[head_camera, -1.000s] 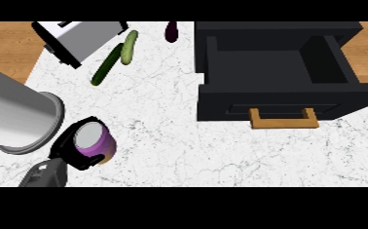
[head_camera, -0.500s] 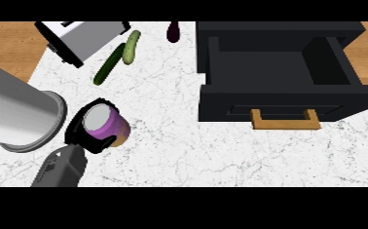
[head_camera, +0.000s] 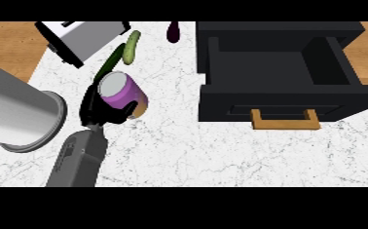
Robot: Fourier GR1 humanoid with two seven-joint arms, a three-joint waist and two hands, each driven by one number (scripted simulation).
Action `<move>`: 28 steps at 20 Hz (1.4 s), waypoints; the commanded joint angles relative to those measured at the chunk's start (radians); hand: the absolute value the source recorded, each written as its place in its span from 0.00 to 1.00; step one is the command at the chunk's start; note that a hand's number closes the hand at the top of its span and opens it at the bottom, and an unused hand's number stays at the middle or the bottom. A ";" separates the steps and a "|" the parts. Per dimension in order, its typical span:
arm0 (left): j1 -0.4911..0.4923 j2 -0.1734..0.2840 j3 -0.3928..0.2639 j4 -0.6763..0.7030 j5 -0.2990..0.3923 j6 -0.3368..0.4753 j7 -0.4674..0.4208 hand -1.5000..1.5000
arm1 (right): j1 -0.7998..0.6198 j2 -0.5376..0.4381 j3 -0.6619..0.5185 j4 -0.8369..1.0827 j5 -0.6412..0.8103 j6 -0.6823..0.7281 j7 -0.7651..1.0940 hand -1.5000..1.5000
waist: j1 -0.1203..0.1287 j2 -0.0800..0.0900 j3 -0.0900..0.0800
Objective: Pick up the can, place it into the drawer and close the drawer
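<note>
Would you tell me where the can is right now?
In the head view, the can is left of centre, held in the left hand, just below the cucumber, well left of the drawer.

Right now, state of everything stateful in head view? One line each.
drawer: open, nothing seen inside
can: held upright, above the counter, left of the drawer
left hand: shut on the can
right hand: not in view
cucumber: lying flat on the counter
toaster: standing at the counter's left edge
</note>
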 commanded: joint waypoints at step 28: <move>-0.539 -0.014 -0.296 -0.149 -0.045 0.606 0.414 1.00 | 0.059 0.008 0.052 -0.053 -0.033 -0.018 0.007 0.00 | -0.024 0.007 -0.001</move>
